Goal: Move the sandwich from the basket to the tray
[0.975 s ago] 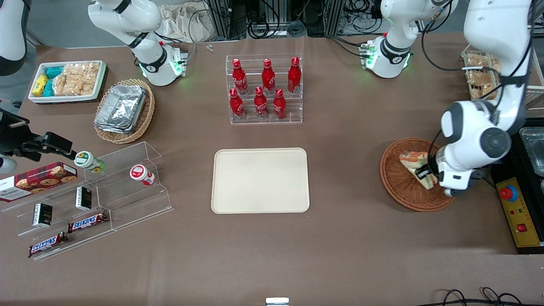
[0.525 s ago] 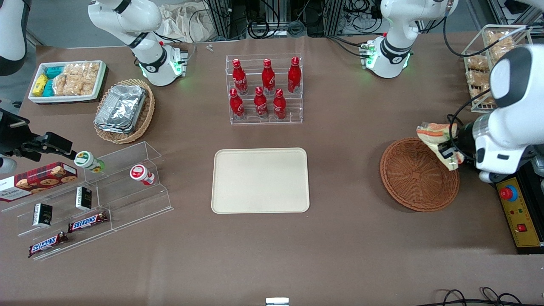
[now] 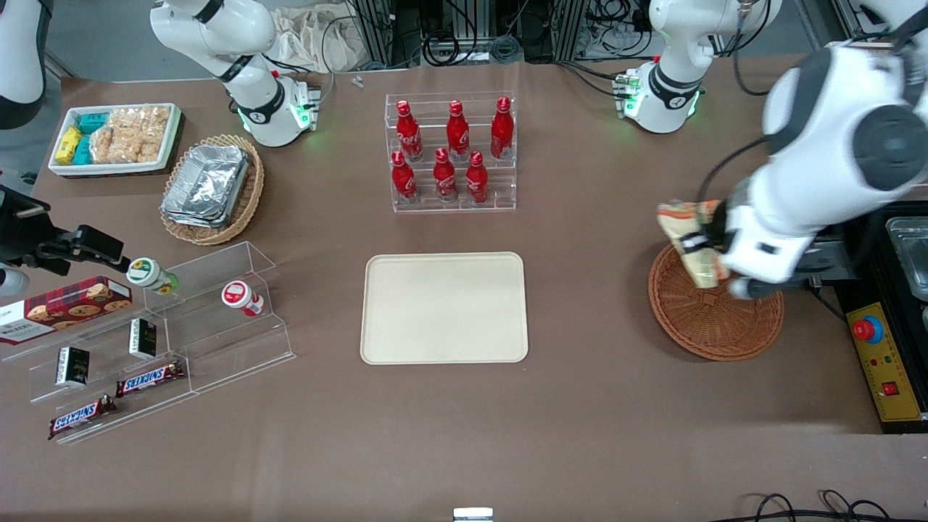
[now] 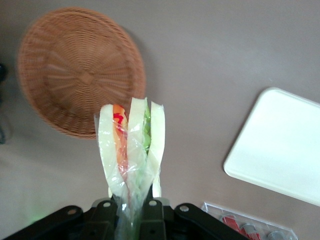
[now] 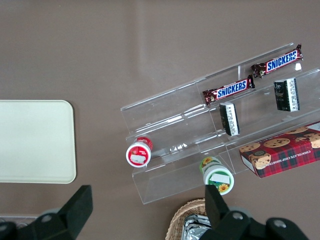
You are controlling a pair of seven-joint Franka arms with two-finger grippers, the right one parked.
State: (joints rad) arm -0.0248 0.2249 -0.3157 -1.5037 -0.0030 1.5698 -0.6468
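The left arm's gripper [image 3: 705,250] hangs in the air over the rim of the reddish-brown wicker basket [image 3: 714,319], its jaws clenched on the wrapped sandwich [image 3: 685,235]; the sandwich is lifted clear of the basket, its bread slices and green and orange filling [image 4: 131,145] pointing away from the wrist; the cream tray [image 3: 444,307] lies flat on the brown desk [image 3: 580,406], well apart from the basket, toward the parked arm's end.
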